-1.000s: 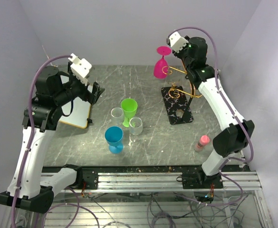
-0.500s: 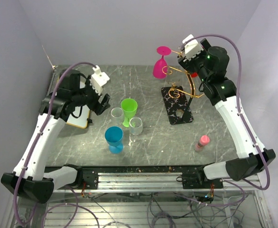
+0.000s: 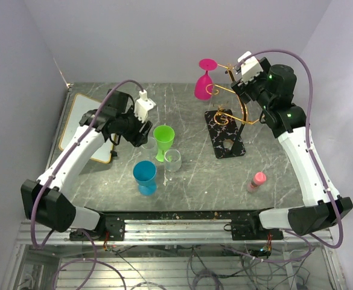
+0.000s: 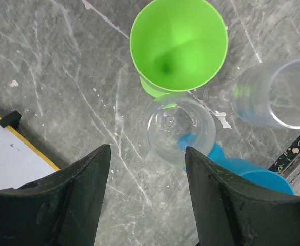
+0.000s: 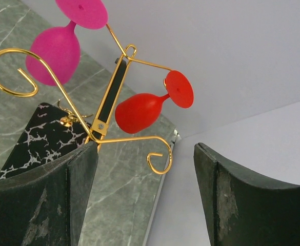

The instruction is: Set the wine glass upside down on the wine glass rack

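My left gripper [image 4: 147, 149] gapes wide over the clear wine glass [image 4: 180, 130], crowded by green cup [image 4: 179, 43] and blue cup [image 4: 265, 179]; my right gripper [image 5: 145, 147] gapes empty facing the wine glass rack [image 5: 111, 95].

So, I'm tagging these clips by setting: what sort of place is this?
Probably a robotics lab test cell: two arms bolted to an aluminium rail, plain walls boxing in the grey marbled table, loose cables underneath.

Legible text, labels, brands, numbers, signs: none on wine glass rack [image 3: 218, 124], pink glass [image 3: 204, 84], red glass [image 5: 139, 110], green glass [image 3: 163, 134], blue glass [image 3: 144, 171], whiteboard [image 3: 79, 121], pink bottle [image 3: 257, 179] or bench [image 3: 194, 181].
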Available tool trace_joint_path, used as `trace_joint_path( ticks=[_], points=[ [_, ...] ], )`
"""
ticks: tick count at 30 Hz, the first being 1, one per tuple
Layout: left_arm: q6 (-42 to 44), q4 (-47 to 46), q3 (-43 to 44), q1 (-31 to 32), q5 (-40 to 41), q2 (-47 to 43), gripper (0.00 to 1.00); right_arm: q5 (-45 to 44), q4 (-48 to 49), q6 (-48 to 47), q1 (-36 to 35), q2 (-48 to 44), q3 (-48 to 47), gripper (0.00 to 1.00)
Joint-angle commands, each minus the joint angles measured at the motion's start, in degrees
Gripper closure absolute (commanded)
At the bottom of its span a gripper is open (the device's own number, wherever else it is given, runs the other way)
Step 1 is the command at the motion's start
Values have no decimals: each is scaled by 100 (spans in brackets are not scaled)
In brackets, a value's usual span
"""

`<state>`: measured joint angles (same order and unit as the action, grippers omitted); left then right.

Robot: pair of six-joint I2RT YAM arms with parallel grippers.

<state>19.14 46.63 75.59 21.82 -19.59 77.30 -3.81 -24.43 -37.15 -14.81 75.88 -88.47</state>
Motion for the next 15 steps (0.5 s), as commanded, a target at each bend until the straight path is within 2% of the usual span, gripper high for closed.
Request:
trace_joint_path(
  ticks=[1, 6, 15],
  points=[
    [-221, -74, 285, 99, 311, 261, 31, 158, -5, 100, 77, -169, 63, 25],
    [-253, -75, 320, 168, 519, 526, 36, 215, -3, 133, 122, -174, 122, 25],
    [-258, -128, 284, 258, 544, 728, 53, 352, -49, 164, 179, -115, 106, 24]
  ],
)
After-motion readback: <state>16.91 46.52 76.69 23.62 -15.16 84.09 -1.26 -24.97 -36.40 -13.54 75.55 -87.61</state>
